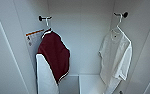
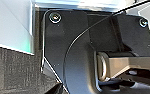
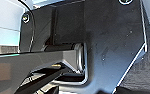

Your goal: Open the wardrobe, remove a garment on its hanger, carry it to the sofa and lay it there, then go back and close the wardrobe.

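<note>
The wardrobe [image 1: 81,37] stands open w/ the garment [image 1: 116,57] hanging on its hanger [image 1: 119,23], thin, soft, light I think, so best take the stiff hanger near the hook; my right gripper is open, my left's state I cannot tell, & both point mostly down.

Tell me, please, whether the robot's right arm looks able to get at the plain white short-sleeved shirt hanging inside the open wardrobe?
Probably yes: the plain white short-sleeved shirt hangs unobstructed on its thin white hanger from a dark peg on the right side, well apart from the dark maroon top.
</note>
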You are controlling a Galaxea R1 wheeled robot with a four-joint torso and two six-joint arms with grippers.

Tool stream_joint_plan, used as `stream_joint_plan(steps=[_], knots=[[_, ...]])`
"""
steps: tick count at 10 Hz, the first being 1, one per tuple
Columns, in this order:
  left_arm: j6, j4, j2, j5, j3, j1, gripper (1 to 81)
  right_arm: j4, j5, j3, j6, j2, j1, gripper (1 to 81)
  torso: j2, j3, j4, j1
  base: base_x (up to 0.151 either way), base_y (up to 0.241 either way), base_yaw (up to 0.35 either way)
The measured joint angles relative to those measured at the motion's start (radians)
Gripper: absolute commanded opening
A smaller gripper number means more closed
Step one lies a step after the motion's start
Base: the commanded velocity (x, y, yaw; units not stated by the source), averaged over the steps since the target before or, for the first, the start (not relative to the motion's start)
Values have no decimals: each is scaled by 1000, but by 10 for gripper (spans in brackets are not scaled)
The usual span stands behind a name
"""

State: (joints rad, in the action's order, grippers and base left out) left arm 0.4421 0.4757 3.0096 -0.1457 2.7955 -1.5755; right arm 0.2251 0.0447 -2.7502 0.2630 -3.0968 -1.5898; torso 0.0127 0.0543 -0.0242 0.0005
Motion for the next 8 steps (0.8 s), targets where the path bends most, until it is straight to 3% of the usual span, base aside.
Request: stream_joint_plan(steps=[4,5,6,8], knots=[[0,0,6,1,0,-8,811,0,-2,0,0,0,-1,811,0,0,1,0,0,0,0],[0,0,8,1,0,-8,811,0,-1,0,1,0,2,811,0,0,12,0,0,0,0],[0,0,9,1,0,-7,811,0,0,0,1,0,3,811,0,0,35,0,0,0,0],[-1,0,10,1,0,-7,811,0,-1,2,1,0,0,811,0,0,102,-1,0,0,0]])
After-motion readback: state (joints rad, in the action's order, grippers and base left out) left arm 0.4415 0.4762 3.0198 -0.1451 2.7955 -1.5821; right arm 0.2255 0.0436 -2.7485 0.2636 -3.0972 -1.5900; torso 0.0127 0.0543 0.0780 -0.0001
